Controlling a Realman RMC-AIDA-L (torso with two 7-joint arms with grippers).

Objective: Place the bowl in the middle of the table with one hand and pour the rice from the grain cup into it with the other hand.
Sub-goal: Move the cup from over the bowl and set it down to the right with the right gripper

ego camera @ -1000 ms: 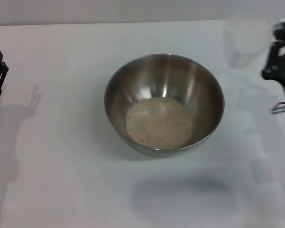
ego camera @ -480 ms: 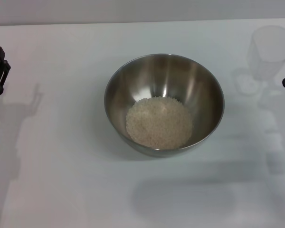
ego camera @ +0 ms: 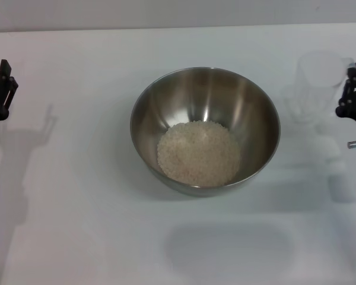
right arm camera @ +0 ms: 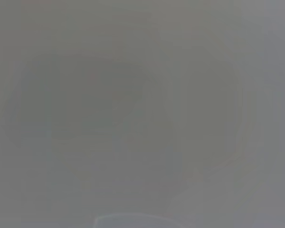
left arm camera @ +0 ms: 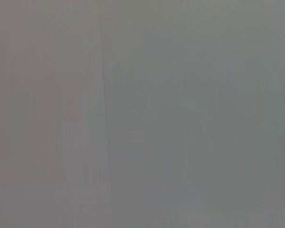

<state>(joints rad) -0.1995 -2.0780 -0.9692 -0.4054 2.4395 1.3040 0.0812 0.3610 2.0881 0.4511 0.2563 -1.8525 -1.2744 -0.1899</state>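
One table, white. One bowl, steel, mid-table, mouth up. One heap of rice in its bottom. One grain cup, clear, upright, mouth up, at the right edge, right gripper against it; grip cannot be told. Left gripper at the left edge, well apart; fingers open

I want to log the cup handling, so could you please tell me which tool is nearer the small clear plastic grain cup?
Right. The right tool is beside the grain cup at the table's right edge; the left tool is far across the table.
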